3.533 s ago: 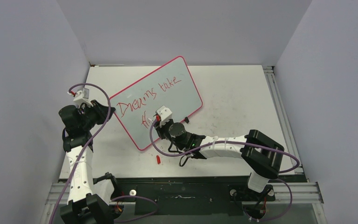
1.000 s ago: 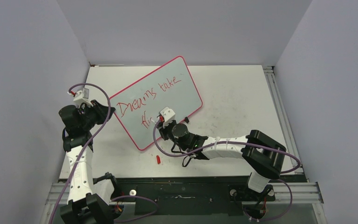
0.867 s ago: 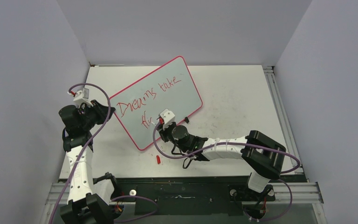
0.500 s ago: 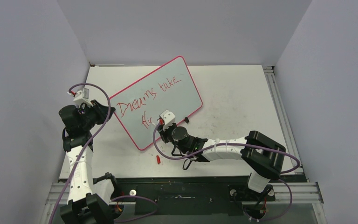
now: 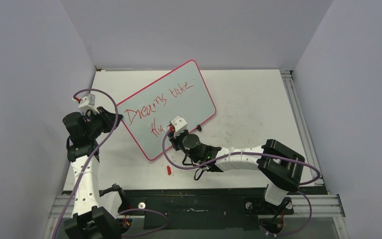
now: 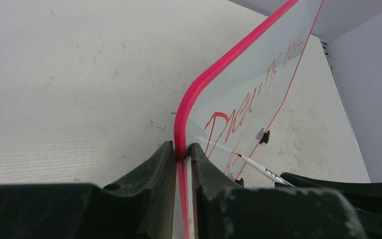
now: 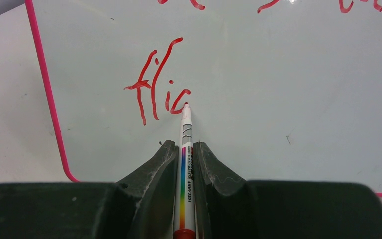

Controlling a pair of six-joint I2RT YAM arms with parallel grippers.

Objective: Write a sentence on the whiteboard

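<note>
Whiteboard [image 5: 166, 107] sits askew on the table [image 5: 258, 99], its pink rim pinched at a corner by the left gripper [image 6: 183, 152]; the right gripper [image 7: 184, 146] clamps a red marker [image 7: 185, 124], tip touching the written "flic".

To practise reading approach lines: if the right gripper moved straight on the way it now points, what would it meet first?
The whiteboard: the right gripper holds a marker that leads, its tip at the surface, seemingly touching, beside the red lettering.
</note>
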